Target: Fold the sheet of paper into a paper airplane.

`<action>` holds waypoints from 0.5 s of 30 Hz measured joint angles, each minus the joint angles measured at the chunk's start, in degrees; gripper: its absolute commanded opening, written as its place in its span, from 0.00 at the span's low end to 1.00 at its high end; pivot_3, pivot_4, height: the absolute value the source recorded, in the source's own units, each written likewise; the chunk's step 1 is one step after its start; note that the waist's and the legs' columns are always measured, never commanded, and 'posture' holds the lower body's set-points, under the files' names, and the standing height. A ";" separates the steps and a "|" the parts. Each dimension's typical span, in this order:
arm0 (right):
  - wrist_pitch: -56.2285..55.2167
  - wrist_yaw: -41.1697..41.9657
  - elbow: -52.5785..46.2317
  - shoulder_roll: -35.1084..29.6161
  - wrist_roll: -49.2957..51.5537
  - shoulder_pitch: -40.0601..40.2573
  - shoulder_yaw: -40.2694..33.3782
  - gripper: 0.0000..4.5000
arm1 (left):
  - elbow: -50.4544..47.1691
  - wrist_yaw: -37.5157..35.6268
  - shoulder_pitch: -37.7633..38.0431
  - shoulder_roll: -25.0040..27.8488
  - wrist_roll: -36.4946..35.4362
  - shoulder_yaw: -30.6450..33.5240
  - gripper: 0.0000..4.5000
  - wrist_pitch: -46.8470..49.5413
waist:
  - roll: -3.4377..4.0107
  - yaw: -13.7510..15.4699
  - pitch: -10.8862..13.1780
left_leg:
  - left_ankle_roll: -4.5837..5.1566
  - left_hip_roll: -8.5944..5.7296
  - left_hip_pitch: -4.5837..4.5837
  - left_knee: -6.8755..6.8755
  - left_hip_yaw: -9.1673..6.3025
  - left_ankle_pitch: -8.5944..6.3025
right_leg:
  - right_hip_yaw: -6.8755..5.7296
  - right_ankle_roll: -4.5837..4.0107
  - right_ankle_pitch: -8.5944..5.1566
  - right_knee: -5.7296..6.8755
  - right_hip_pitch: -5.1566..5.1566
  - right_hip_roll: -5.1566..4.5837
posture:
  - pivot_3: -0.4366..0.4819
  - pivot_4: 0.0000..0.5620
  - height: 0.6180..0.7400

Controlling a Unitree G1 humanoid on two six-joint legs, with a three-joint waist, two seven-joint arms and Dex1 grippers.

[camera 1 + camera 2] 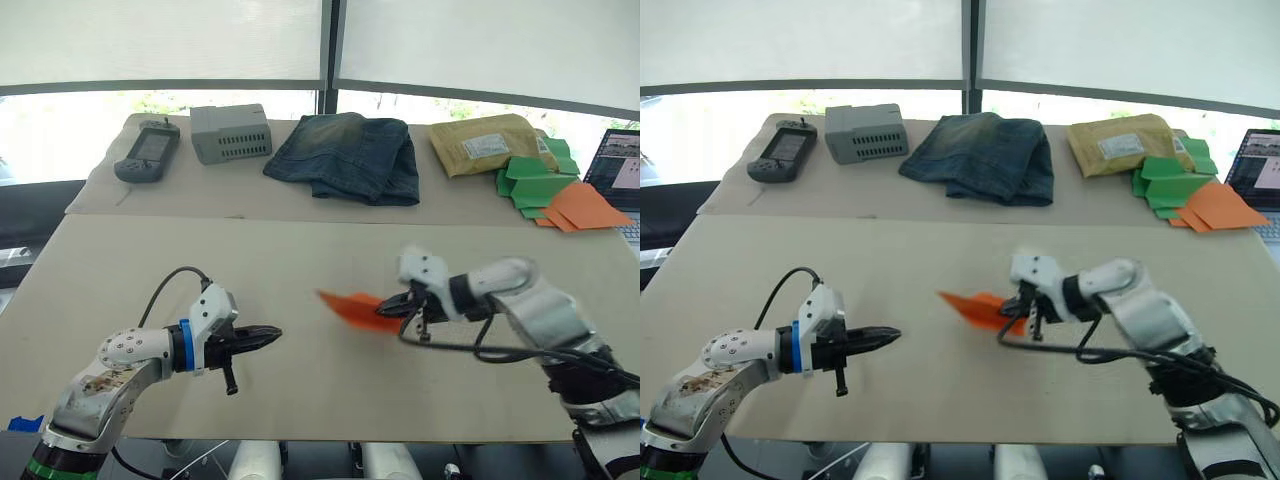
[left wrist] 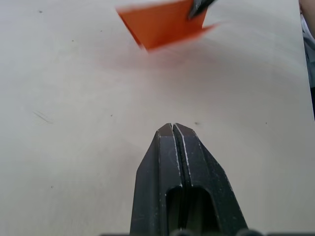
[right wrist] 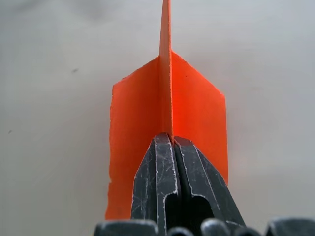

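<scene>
Nearest the head camera, the left gripper (image 1: 268, 335) hangs over the pale beige tabletop (image 1: 150, 270) with its two black fingers pressed together on nothing. Across from it, well apart, the right gripper (image 1: 398, 305) pinches the bright orange paper airplane (image 1: 355, 308), a slim folded wedge whose point aims toward the robot's left, raised just above the board. Beyond the near table a second surface carries a dark handheld device (image 1: 147, 151), a grey vented box (image 1: 231, 132), folded blue jeans (image 1: 350, 155), a yellow padded envelope (image 1: 488, 143), green paper shapes (image 1: 535, 180), paler orange flat pieces (image 1: 584, 206) and a laptop (image 1: 618, 170) at the far right, under bright windows with drawn blinds. Wide bare tabletop lies between and around both arms.

From the left wrist, the clenched fingers (image 2: 170, 162) point at the orange wedge, which lies ahead over bare board.

From the right wrist, the fingers (image 3: 162, 172) clamp the airplane's upright central fold, its two wings spreading flat to either side.
</scene>
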 measured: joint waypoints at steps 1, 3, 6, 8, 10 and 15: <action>1.49 -1.21 2.20 -1.34 0.55 1.11 -3.47 0.00 | 0.34 0.01 -1.17 -0.52 -0.28 -0.08 0.00 0.36 | -0.01 0.32 0.00 | 0.00 -0.04 0.00 0.01 -0.02 0.00 | 0.00 -0.01 -0.01 0.00 0.03 0.01 | 0.48 0.27 0.85; 3.65 -4.13 8.74 -3.51 0.64 2.30 -9.33 0.00 | 1.19 0.24 -3.92 -2.08 -1.35 -0.20 0.00 1.11 | -0.01 0.76 0.00 | 0.00 -0.10 -0.04 0.07 -0.01 0.01 | 0.03 -0.08 -0.05 -0.02 0.06 -0.02 | 0.48 0.27 0.85; 4.33 -9.70 22.09 -5.63 -0.24 1.91 -16.27 0.00 | 2.19 1.33 -8.38 -4.37 -1.98 -0.58 0.00 1.40 | -0.01 0.59 0.00 | 0.01 -0.15 -0.01 0.11 0.04 0.01 | 0.13 0.04 0.03 -0.08 0.13 -0.02 | 0.48 0.27 0.85; 2.71 -12.11 29.90 -6.18 -1.01 0.44 -17.98 0.00 | 2.37 1.79 -10.38 -5.39 -2.01 -0.98 0.00 1.95 | -0.01 0.08 0.00 | 0.01 -0.17 -0.01 0.09 0.07 0.01 | 0.19 0.17 0.11 -0.10 0.11 0.00 | 0.48 0.27 0.85; -0.63 -14.18 38.45 -6.18 -2.31 -2.57 -18.26 0.00 | 3.27 2.43 -12.23 -6.07 -1.96 -2.22 0.00 2.75 | 0.01 -0.88 0.00 | 0.02 -0.17 0.03 0.07 0.05 0.01 | 0.24 0.26 0.14 -0.08 0.12 0.05 | 0.48 0.27 0.85; -9.22 -16.84 54.35 -6.33 -5.94 -10.35 -16.80 0.00 | 4.51 3.48 -13.32 -6.44 -1.94 -3.60 0.00 4.76 | 0.03 -1.95 0.01 | 0.03 -0.16 0.05 0.03 -0.01 0.02 | 0.30 0.32 0.11 -0.03 0.11 0.13 | 0.48 0.27 0.85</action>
